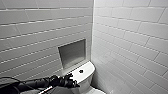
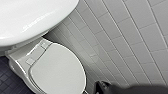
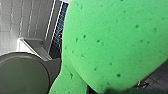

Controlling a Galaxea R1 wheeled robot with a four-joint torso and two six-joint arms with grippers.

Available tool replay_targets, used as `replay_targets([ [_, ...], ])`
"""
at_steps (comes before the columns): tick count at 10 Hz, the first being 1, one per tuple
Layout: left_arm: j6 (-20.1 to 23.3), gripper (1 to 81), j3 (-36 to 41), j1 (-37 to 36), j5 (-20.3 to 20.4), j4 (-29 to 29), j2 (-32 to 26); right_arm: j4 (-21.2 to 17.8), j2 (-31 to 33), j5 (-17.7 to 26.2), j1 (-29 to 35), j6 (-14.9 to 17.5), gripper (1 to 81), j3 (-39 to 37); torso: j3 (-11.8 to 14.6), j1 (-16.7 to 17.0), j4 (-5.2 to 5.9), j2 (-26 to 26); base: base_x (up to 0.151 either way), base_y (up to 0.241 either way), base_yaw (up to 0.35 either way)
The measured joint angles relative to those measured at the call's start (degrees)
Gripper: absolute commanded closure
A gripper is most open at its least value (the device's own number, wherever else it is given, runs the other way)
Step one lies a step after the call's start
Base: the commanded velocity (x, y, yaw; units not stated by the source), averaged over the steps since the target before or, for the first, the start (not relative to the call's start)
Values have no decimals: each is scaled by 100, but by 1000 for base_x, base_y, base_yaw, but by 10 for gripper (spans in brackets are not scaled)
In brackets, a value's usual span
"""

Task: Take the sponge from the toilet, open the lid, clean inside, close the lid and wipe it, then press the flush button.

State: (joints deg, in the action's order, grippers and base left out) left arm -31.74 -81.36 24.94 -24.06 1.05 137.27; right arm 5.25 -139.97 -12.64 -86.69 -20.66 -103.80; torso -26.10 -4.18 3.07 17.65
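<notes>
— 2 wrist views differ. The right one has the sponge [image 3: 112, 42] looming close: bright green, pitted, rounded. The left one has the closed oval lid [image 2: 57, 72], smooth white plastic.
— And the left gripper [image 1: 73, 82]?
— Just beside the toilet [image 1: 87, 68], glossy ceramic, among glazed wall tiles [image 1: 130, 37]. Open or closed, I cannot tell, on that arm; nearly closed, on the right one.

Walls [image 1: 130, 37]: white rectangular tile, corner junction; recessed niche [image 1: 72, 53] in one wall; floor [image 2: 7, 80]: small dark tiles
</notes>
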Motion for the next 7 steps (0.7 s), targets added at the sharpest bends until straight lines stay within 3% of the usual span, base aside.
replay_targets([
  [3, -284, 811, -635, -330, -35, -4, 542, -16, -5, -34, 91, -4, 811, 11, -306, -5, 0, -7, 0, 0, 0],
  [7, -562, 811, -1412, -753, -40, -23, 942, -27, -18, -48, 118, -23, 811, 24, -372, -9, 0, -11, 0, 0, 0],
])
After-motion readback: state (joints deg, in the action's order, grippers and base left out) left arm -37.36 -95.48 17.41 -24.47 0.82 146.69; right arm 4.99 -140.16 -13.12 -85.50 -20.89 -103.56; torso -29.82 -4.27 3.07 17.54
